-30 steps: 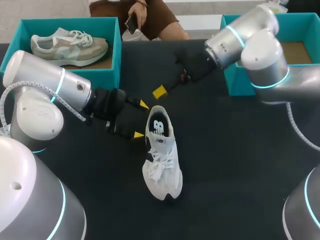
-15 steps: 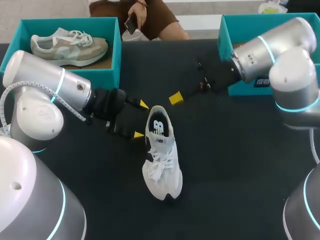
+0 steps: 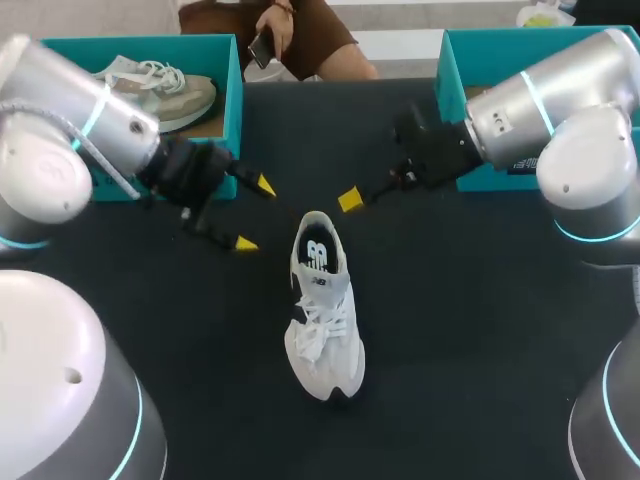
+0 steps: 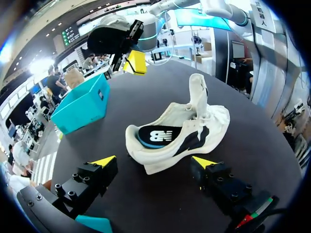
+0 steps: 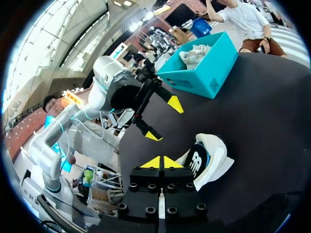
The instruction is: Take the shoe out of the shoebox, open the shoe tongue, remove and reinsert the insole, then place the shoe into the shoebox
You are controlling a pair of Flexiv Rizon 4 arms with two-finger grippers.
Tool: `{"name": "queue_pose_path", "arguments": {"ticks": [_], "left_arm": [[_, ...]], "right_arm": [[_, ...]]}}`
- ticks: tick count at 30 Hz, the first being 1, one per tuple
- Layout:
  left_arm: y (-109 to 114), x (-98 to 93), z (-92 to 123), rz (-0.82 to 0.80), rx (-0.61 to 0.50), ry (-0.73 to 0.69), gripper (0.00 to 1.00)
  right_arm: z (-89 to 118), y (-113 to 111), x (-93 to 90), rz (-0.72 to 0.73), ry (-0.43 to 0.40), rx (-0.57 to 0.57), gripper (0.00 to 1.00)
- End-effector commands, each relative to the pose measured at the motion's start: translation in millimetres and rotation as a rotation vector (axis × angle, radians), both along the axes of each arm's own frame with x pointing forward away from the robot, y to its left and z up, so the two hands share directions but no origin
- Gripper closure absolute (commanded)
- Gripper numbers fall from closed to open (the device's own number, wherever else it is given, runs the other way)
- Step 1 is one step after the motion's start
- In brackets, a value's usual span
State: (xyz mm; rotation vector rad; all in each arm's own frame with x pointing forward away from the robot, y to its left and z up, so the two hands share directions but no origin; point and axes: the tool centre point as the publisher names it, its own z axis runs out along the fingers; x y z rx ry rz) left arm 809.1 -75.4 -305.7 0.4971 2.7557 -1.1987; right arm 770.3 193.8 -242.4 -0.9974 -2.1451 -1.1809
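A white shoe (image 3: 322, 305) lies on the black table, heel toward the back, its dark insole (image 3: 317, 251) showing in the opening. My left gripper (image 3: 254, 213) stands open to the left of the heel, clear of it; in the left wrist view the shoe (image 4: 177, 133) lies ahead of its spread fingertips (image 4: 103, 160). My right gripper (image 3: 349, 199) is shut and empty, just behind and right of the heel; from the right wrist the shoe (image 5: 208, 160) sits beside its joined tips (image 5: 161, 162). The teal shoebox (image 3: 495, 172) is at the back right behind that arm.
A second teal box (image 3: 229, 95) at the back left holds a grey-and-white shoe (image 3: 170, 92). From the left wrist, the right-hand box (image 4: 80, 104) shows beyond the shoe. Bare black table lies in front of and right of the shoe.
My left gripper has drawn back to the left and rearward, away from the shoe's heel. My right arm has pulled back right and its fingers have shut. The shoe has not moved.
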Motion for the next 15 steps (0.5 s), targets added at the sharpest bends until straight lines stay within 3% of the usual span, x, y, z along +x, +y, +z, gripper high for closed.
{"name": "queue_pose_path", "arguments": {"ticks": [1, 10, 15], "left_arm": [[20, 7.3, 18, 0.024, 0.006, -0.015, 0.00], [57, 25.3, 39, 0.030, 0.005, -0.040, 0.00], [72, 23.8, 47, 0.027, -0.003, -0.049, 0.00]], "right_arm": [[0, 1, -1.6, -0.006, -0.002, -0.006, 1.00], [0, 1, -1.6, -0.006, -0.002, -0.006, 1.00], [-15, 11, 0.9, -0.204, 0.015, -0.138, 1.00]]}}
